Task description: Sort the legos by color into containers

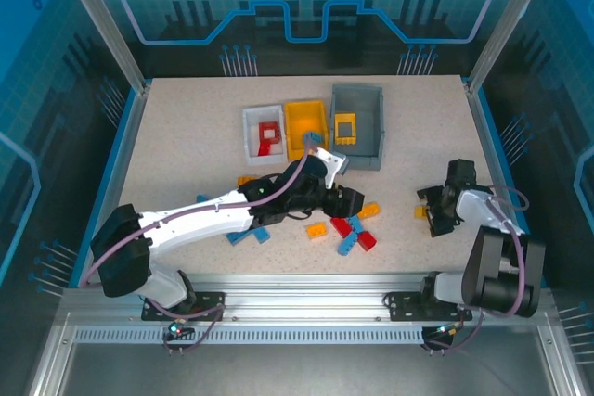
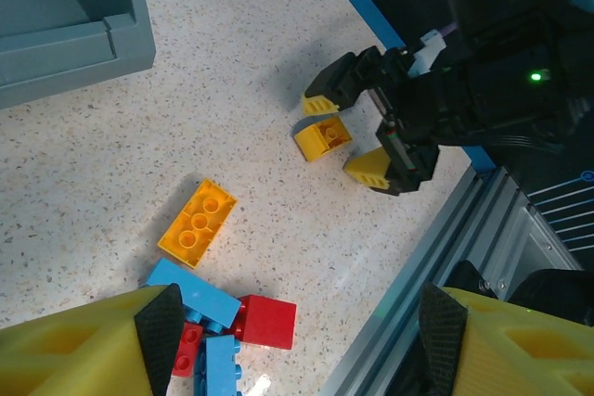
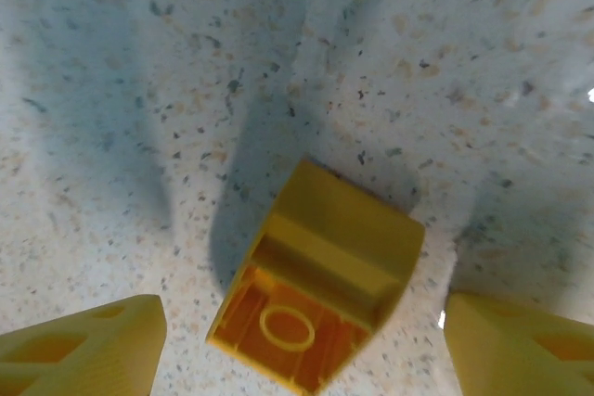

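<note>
Although the left claw (image 2: 297, 350) hangs spread wide over the heap, nothing sits between its yellow pads (image 2: 83, 345). Just under it lie an orange brick (image 2: 197, 222), blue bricks (image 2: 190, 291) and a red brick (image 2: 269, 320). Well beyond it stand the white bin (image 1: 249, 132), the yellow bin (image 1: 306, 108) and the grey bin (image 1: 371, 104).

Over to the right, the right claw (image 1: 433, 213) is down at the table (image 1: 186, 136), also unclenched. Its jaws stand either side of a small yellow brick (image 3: 316, 294), with bare table showing on each side of it. That brick lies tipped over, its hollow underside turned up toward the wrist.

I'd judge it feather-light, stiff and glossy: nothing to crush, but apt to skid or twist out of a loose pinch. Its upper part looks stepped or sloped, so the pads had best meet the two flat, parallel side walls, low and square, rather than the angled face or the thin open rim.
</note>
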`<state>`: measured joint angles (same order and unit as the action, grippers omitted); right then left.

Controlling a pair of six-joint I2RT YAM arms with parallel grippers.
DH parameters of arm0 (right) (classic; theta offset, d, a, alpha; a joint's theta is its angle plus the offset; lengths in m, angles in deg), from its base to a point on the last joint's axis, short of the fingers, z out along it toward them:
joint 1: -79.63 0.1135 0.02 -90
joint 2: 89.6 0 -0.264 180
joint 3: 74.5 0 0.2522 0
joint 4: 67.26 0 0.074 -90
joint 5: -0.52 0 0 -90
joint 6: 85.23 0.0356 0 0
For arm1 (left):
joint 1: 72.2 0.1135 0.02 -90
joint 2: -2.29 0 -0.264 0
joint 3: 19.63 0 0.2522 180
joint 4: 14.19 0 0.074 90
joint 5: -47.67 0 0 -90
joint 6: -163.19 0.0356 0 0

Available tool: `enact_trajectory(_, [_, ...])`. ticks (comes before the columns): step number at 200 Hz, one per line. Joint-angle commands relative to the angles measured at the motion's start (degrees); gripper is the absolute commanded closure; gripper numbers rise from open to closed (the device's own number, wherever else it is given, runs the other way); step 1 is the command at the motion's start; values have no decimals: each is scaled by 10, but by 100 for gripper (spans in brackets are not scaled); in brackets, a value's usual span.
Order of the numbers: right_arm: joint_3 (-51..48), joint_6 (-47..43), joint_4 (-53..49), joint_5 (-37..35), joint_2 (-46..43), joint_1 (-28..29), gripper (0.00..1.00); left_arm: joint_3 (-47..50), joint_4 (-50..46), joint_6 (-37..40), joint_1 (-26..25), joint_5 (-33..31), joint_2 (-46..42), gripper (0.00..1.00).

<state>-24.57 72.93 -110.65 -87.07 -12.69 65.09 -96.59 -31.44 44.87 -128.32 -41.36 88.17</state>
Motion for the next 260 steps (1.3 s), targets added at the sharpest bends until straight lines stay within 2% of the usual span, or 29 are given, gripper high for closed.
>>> enact_trajectory(1, [12, 30, 44, 46, 42, -11, 25, -5, 22, 11, -5, 12, -1, 29])
enact_trajectory(22, [16, 42, 46, 43, 67, -11, 40, -1, 23, 11, -6, 10, -5, 29])
enact_trajectory(49, [7, 36, 49, 21, 50, -5, 63, 3, 22, 10, -9, 2, -15, 29])
enact_trajectory(71, [20, -1, 34, -10, 15, 24, 72, 1, -4, 7, -8, -33, -30, 29])
enact_trajectory(90, [50, -55, 26, -68, -44, 96, 72, -14, -66, -13, 8, -87, -43, 29])
enact_trajectory(112, [102, -139, 30, -143, -89, 222, 71, -3, -108, -54, 46, -116, -73, 29])
enact_trajectory(131, [163, -201, 26, -191, -79, 317, 71, 17, -124, -74, 74, -131, -103, 29])
enact_trajectory(147, [212, -244, 30, -204, -36, 362, 69, 29, -138, -82, 91, -137, -122, 29])
enact_trajectory(172, [312, -294, 18, -189, 70, 389, 69, 39, -151, -84, 98, -148, -146, 29])
enact_trajectory(213, [481, -316, -59, -210, 255, 385, 69, 53, -160, -93, 98, -153, -168, 29])
enact_trajectory(260, [539, -314, -62, -184, 360, 360, 62, 55, -174, -89, 98, -154, -182, 29])
